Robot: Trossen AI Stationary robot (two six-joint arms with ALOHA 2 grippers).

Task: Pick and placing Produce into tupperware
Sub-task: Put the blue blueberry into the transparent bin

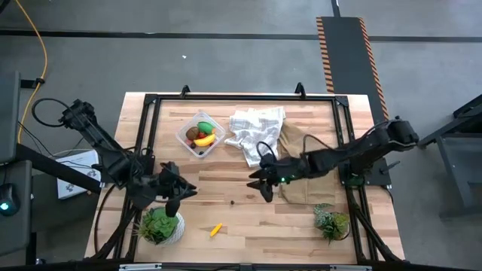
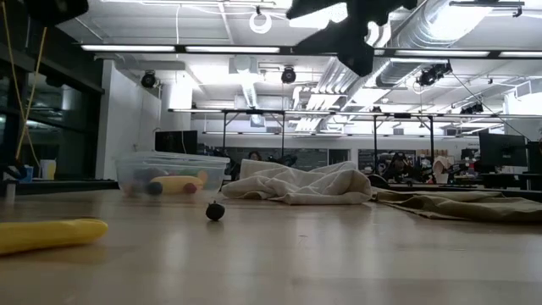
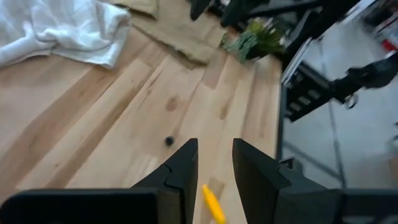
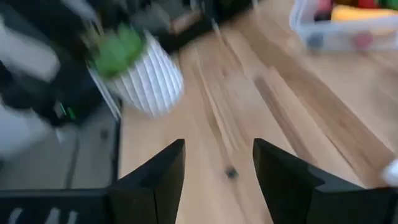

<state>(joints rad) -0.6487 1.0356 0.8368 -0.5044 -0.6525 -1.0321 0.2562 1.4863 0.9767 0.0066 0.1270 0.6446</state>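
Even, bright light falls from above on the desk (image 1: pixel 248 218), with only soft, short shadows under the arms. At desk height, ceiling strip lights (image 2: pixel 178 48) glare white and wash out the upper room; the arm overhead reads as a black silhouette, and the near banana (image 2: pixel 51 235) is out of focus. The left wrist view is mildly soft, its cloth (image 3: pixel 62 28) overexposed. The right wrist view is heavily motion-blurred: the pot (image 4: pixel 146 81) and tupperware (image 4: pixel 348 31) smear.
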